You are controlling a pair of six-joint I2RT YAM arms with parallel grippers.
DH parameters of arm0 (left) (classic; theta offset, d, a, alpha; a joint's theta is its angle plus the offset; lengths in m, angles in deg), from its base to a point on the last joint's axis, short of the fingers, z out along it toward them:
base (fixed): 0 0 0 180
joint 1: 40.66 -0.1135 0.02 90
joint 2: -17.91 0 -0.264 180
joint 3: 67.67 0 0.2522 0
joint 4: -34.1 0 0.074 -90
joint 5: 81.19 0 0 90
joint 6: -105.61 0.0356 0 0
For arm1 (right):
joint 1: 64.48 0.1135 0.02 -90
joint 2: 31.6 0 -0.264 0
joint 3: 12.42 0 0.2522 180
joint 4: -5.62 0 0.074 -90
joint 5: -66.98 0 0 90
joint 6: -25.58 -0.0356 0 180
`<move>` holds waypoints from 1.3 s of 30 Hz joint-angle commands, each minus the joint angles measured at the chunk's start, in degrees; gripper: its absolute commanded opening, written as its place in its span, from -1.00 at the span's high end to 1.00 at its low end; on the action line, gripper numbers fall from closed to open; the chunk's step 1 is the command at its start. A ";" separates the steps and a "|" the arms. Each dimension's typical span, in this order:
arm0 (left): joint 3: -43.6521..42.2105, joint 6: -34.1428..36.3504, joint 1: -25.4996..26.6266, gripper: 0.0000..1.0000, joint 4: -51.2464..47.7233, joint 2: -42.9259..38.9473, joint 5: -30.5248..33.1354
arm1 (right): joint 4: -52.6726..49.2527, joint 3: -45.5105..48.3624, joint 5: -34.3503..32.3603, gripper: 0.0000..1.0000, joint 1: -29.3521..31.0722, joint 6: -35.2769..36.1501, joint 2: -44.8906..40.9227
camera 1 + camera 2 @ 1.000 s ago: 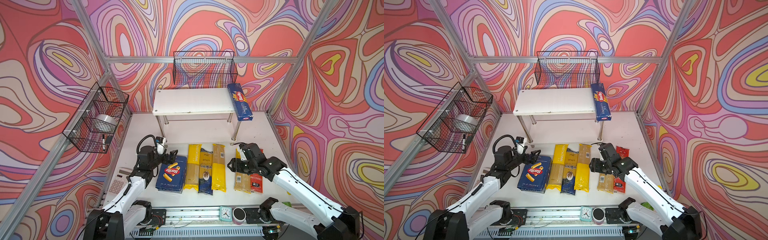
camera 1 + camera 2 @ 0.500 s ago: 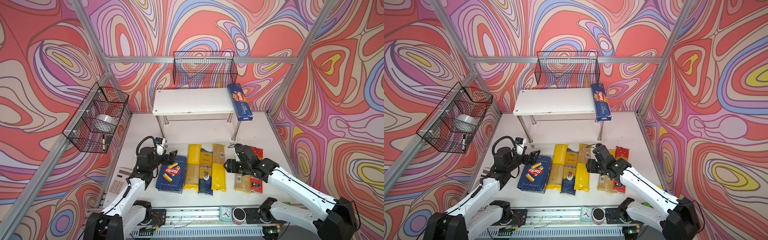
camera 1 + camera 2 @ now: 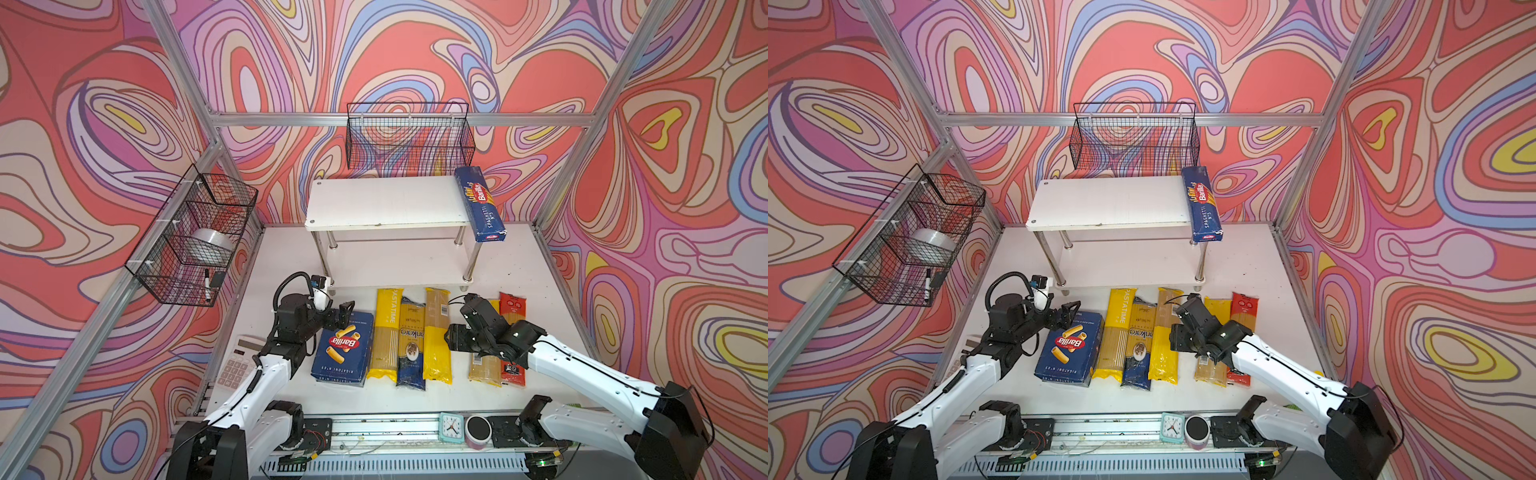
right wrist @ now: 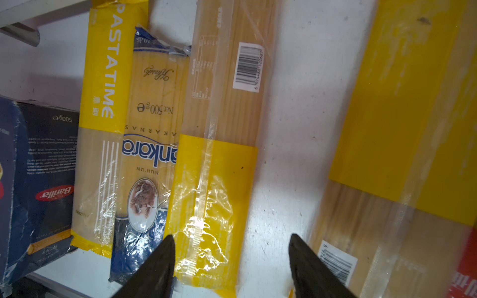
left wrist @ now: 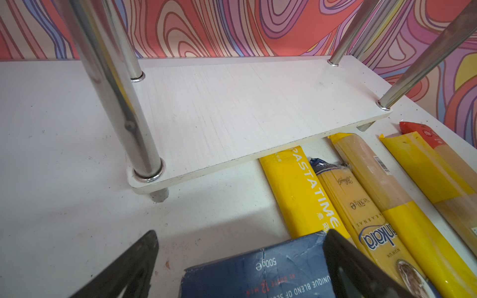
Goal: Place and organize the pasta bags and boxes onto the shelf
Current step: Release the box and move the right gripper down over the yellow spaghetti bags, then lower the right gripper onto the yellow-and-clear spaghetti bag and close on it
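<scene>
Right end effector (image 4: 231,237) hung low over the desk (image 4: 289,103), jaws apart and empty, lined up over the near end of the barcoded yellow bag (image 4: 219,154). That bag lay flat beside the dark blue bag (image 4: 149,154) and the PASTATIME bag (image 4: 103,90). Left end effector (image 5: 241,232), jaws also apart, hovered above the far end of the rigatoni box (image 5: 258,273) without gripping it. Only the spaghetti box (image 3: 480,203) sat on the shelf (image 3: 386,203), at the right end of the top board and overhanging its front. Another yellow bag (image 3: 484,365) and the red bag (image 3: 513,307) lay on the desk. The step in hand looked like picking up a bag. Next, the right jaws would need to drop astride it, centred, and close gently on the slippery plastic.
</scene>
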 commanded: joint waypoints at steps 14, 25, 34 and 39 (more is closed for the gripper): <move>1.25 0.36 0.19 -1.00 0.27 0.78 -0.20 | 6.68 -3.78 -1.04 -0.56 2.77 -0.38 11.98; 1.34 0.35 0.20 -1.00 0.25 0.91 -0.28 | 9.73 -4.24 -0.26 -0.68 2.99 -1.33 17.26; 1.58 0.34 0.18 -1.00 0.14 1.13 -0.39 | 11.44 -3.41 0.41 -0.77 3.32 -1.50 19.90; 1.52 0.39 0.16 -1.00 0.13 1.08 -0.43 | 11.71 -3.20 -0.16 -0.79 3.45 -1.52 20.58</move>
